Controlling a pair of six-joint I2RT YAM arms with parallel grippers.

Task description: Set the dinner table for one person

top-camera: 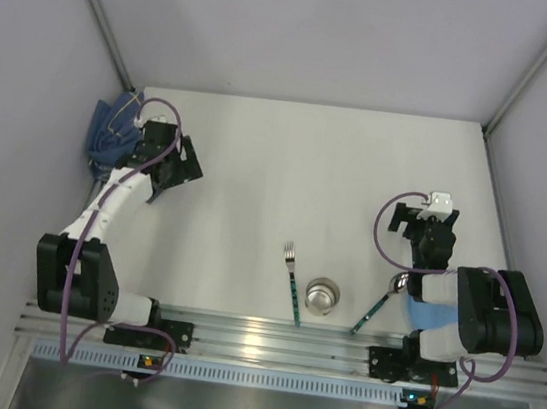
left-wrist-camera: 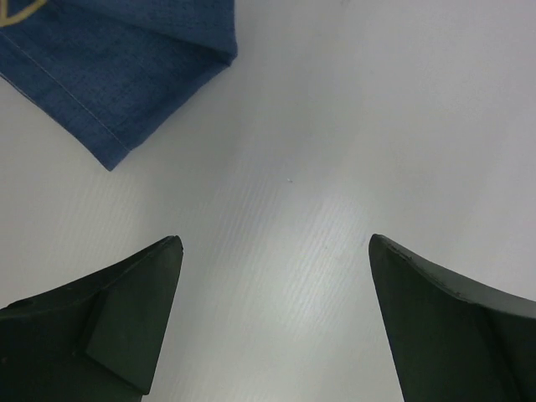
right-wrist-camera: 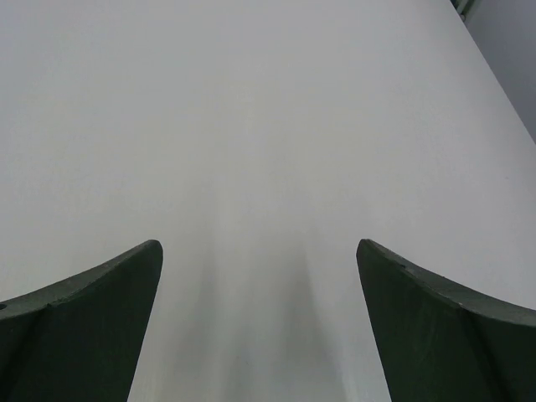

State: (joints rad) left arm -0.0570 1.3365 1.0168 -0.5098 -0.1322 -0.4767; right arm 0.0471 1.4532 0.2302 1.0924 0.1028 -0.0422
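A matte white rectangular worktop [top-camera: 289, 166] fills the floor of a pale-walled enclosure, with a ribbed aluminium rail [top-camera: 276, 341] running along its near edge, where the two arms are bolted. The surface is smooth and flat, and the left wrist view shows a faint fine grain in it.

The left gripper [left-wrist-camera: 275, 241] hangs low over the far-left part of the worktop, its two dark, wedge-shaped fingers [left-wrist-camera: 126, 310] spread wide with only bare white surface between them. Just beyond its tips lies a blue cloth [left-wrist-camera: 126, 59], woven like denim, with a stitched hem and a folded corner. A trace of tan marking shows near its top edge. From overhead the cloth sits bunched against the far-left corner of the worktop.

The right gripper [right-wrist-camera: 260, 244] is over the right side of the worktop, pointing toward the far edge. It too is wide open and grasps nothing. Its fingers are the same dark, tapered shape and frame plain white surface.

Three pieces lie near the rail, between the two arm bases. A fork [top-camera: 291, 283] with a slim dark-green handle and metal tines points away from the rail. Just to its right stands a small round cup [top-camera: 322, 296] of shiny metal. A spoon [top-camera: 381, 304] with a matching green handle lies at a slant, its metal bowl close beside the right arm. The fork and cup sit close together but apart, and the spoon lies a little farther right.
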